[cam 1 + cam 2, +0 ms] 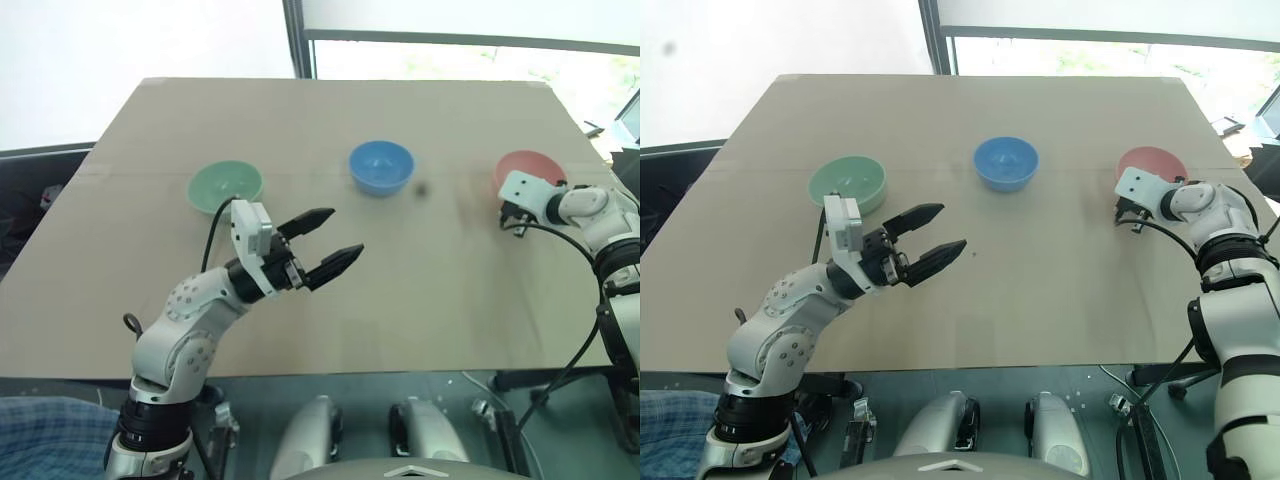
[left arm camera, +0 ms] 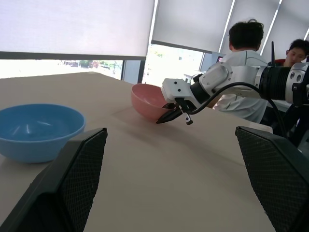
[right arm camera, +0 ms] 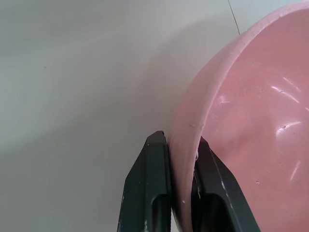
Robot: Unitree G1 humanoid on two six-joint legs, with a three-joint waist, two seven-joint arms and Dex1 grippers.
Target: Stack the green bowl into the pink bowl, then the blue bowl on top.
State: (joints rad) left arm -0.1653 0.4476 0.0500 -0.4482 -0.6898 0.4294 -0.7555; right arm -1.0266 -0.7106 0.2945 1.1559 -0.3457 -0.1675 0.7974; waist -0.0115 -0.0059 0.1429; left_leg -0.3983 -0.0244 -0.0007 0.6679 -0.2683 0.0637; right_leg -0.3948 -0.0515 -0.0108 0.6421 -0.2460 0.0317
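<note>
We see no readable writing on anything. Our right claw (image 3: pixel 181 193) is clamped on the near rim of the pink bowl (image 1: pixel 528 167), one finger inside and one outside, close to the counter's (image 1: pixel 330 300) right edge. Our left claw (image 1: pixel 322 243) hangs spread wide above bare counter, near the green bowl (image 1: pixel 225 185). The blue bowl (image 1: pixel 381 165) sits between the other two, well apart from both. The left wrist view shows two people (image 2: pixel 244 58) seated beyond the counter.
</note>
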